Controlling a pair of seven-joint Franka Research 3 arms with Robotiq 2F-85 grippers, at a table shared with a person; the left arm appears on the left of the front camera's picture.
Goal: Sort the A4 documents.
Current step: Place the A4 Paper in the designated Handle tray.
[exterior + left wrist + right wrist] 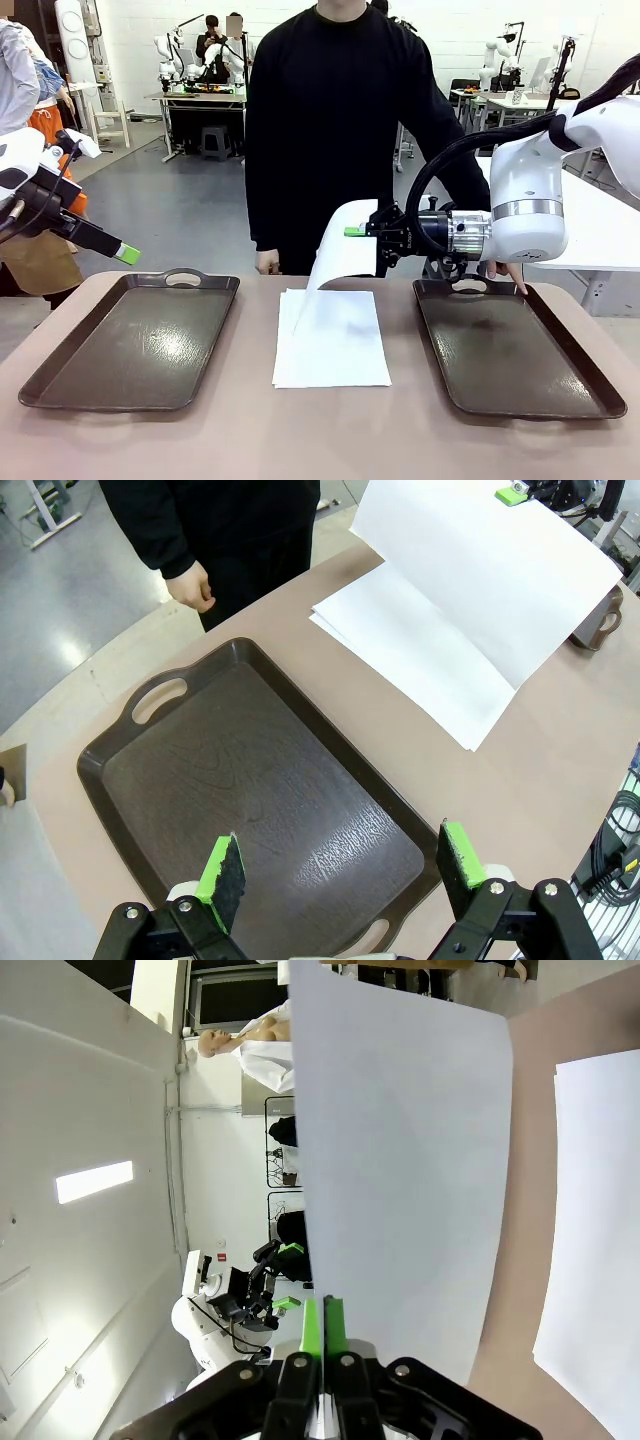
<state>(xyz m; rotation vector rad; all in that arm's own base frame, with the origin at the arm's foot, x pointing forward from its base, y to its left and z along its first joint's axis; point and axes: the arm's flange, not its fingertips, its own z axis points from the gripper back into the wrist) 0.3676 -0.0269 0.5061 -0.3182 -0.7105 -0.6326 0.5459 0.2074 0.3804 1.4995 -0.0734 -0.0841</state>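
A stack of white A4 documents (335, 350) lies flat in the middle of the table between two dark trays. My right gripper (358, 232) is shut on the right edge of the top sheet (338, 258), which curves up off the stack while its free edge hangs above it. In the right wrist view the sheet (400, 1160) rises from the closed green pads of that gripper (323, 1325), with the stack (600, 1210) beyond. My left gripper (345, 865) is open with nothing in it, hovering over the left tray (250, 790). From that view the lifted sheet (490, 570) hangs above the stack (400, 650).
The left tray (130, 340) and the right tray (515, 350) both hold nothing. A person in black stands at the far side; one hand (505, 272) rests by the right tray's far handle, the other hand (267, 263) hangs near the table edge.
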